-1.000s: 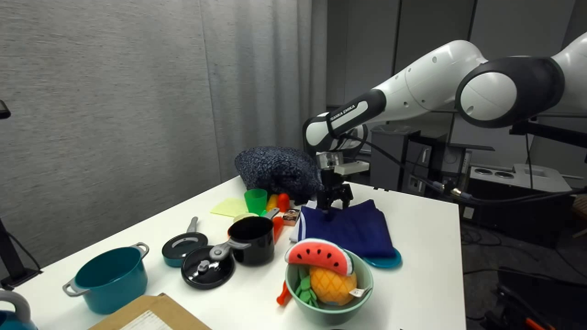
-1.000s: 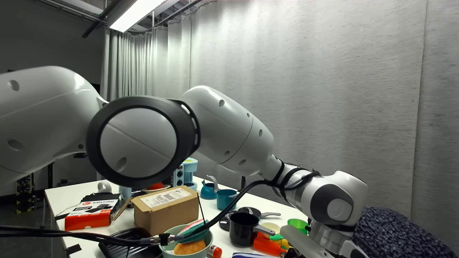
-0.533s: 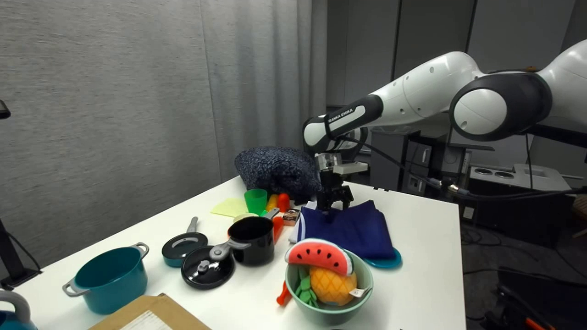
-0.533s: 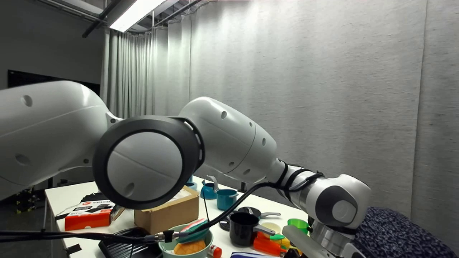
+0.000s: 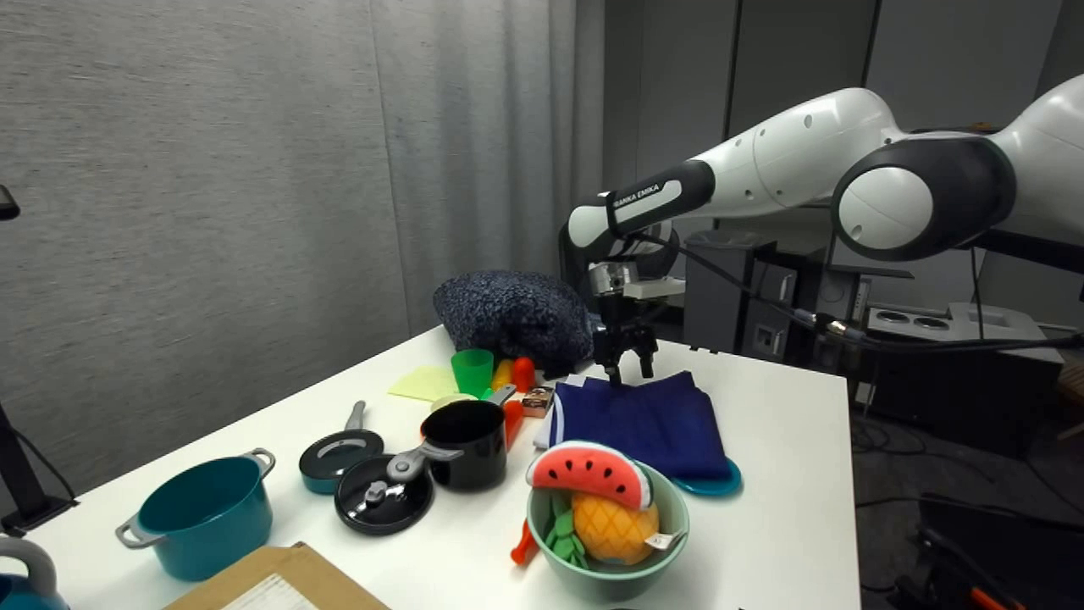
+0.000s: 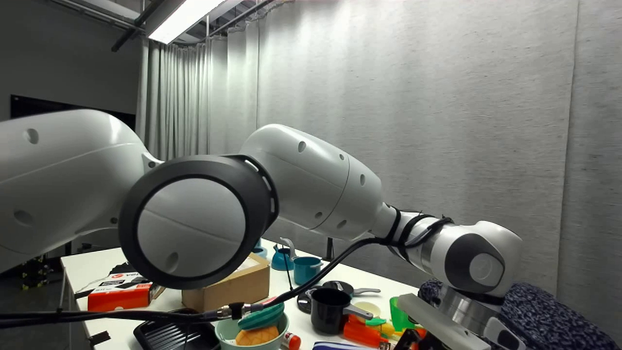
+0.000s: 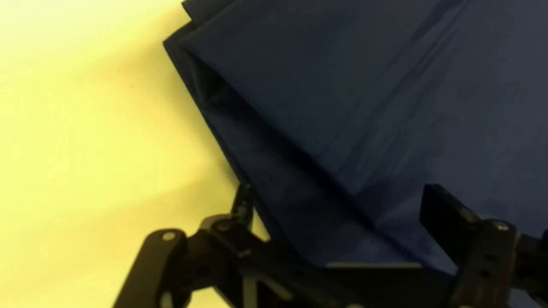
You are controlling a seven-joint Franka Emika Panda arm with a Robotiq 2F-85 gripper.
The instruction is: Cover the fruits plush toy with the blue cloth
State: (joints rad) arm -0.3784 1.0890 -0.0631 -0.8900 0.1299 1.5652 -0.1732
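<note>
Hovering with hand [image 5: 631,374] spread over folded deep-blue cloth [image 5: 648,430] near the pale-green bowl [image 5: 605,583] of red-and-orange plush fruits [image 5: 603,512], seemingly pre-grasp, next needing an edge pinch.

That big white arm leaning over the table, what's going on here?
A white and black robot arm has its black two-fingered gripper over the far edge of a folded, dark blue fabric cloth, as an exterior view shows. The gripper is open, holding nothing; whether it touches the fabric is unclear. The red watermelon-slice plush and the yellow-orange pineapple plush sit uncovered in a round, pale green bowl. The goal is to cover them with the cloth, which hasn't happened yet.
</note>
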